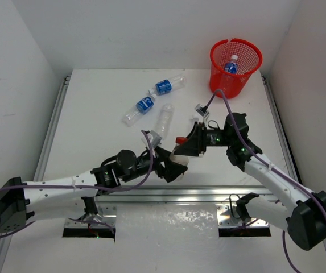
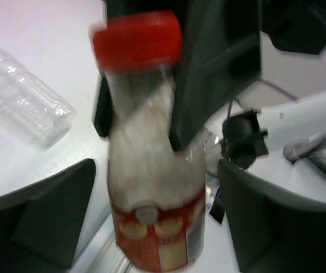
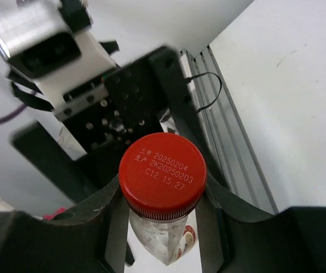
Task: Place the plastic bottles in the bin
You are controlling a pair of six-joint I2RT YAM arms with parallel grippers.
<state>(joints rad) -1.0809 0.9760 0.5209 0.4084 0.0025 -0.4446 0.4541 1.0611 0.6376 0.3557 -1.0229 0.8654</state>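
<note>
**A:** Closest in is the red-capped bottle (image 3: 163, 170), its cap turned toward the right wrist camera. Who has it?

**B:** The right gripper (image 3: 161, 215). Its jaws are closed tight on the neck, just under the cap. The left gripper (image 1: 173, 164) sits around the body lower down, but its jaws stand partly open. Its own wrist view shows a gap on each side, so it holds nothing.

**A:** Why are both on one bottle?

**B:** I read it as a hand-over. The bin (image 1: 234, 85) stands at the far right corner of the table (image 1: 94, 114), on the right arm's side and well away from the left arm. The right arm looks better placed to carry the bottle there.

**A:** What is in the bin?

**B:** One blue-labelled bottle (image 1: 231, 65), white cap uppermost, leaning inside. I cannot tell whether anything lies beneath it.

**A:** And outside it?

**B:** Two more blue-labelled bottles (image 1: 163, 86) (image 1: 144, 105) lie on their sides mid-table. A plain clear bottle (image 1: 164, 119) lies just nearer, close to the grippers. All three are well apart from the bin.
</note>
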